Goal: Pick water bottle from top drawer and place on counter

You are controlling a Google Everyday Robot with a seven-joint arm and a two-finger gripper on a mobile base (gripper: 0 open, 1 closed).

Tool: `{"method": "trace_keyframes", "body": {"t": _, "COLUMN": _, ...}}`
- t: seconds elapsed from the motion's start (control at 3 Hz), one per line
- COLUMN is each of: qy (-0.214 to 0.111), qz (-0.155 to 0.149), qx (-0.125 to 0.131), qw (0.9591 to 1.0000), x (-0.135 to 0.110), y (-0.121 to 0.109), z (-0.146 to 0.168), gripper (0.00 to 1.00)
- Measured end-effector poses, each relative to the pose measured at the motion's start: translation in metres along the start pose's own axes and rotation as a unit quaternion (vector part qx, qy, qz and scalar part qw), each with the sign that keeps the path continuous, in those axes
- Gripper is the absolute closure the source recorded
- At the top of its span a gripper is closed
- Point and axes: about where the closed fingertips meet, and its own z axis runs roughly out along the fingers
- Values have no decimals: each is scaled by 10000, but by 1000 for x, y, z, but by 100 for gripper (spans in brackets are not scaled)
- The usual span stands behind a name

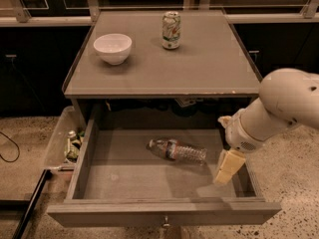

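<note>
The water bottle (177,151) lies on its side in the middle of the open top drawer (124,178), cap end pointing left. My gripper (228,167) hangs over the drawer's right part, a little right of and in front of the bottle's bottom end, not touching it. My white arm (284,106) reaches in from the right. The counter (199,66) is above and behind the drawer.
A white bowl (112,48) and a green-and-white soda can (171,30) stand on the counter's far half. A clear plastic bin (61,144) with small items sits on the floor left of the drawer. Dark cabinets stand behind.
</note>
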Motion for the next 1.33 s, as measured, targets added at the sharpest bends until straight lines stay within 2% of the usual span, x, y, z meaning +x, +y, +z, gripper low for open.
{"method": "trace_keyframes", "body": {"t": 0.33, "qy": -650, "qz": 72, "qx": 95, "qw": 9978, "x": -7, "y": -8, "z": 42, "gripper": 0}}
{"method": "trace_keyframes", "body": {"t": 0.67, "qy": -1119, "qz": 69, "qx": 23, "qw": 9937, "x": -20, "y": -13, "z": 85, "gripper": 0}}
{"method": "trace_keyframes", "body": {"t": 1.0, "qy": -1450, "qz": 11, "qx": -49, "qw": 9894, "x": -37, "y": -18, "z": 115, "gripper": 0}}
{"method": "trace_keyframes", "body": {"t": 1.33, "qy": -1583, "qz": 111, "qx": 45, "qw": 9873, "x": -46, "y": -22, "z": 139, "gripper": 0}}
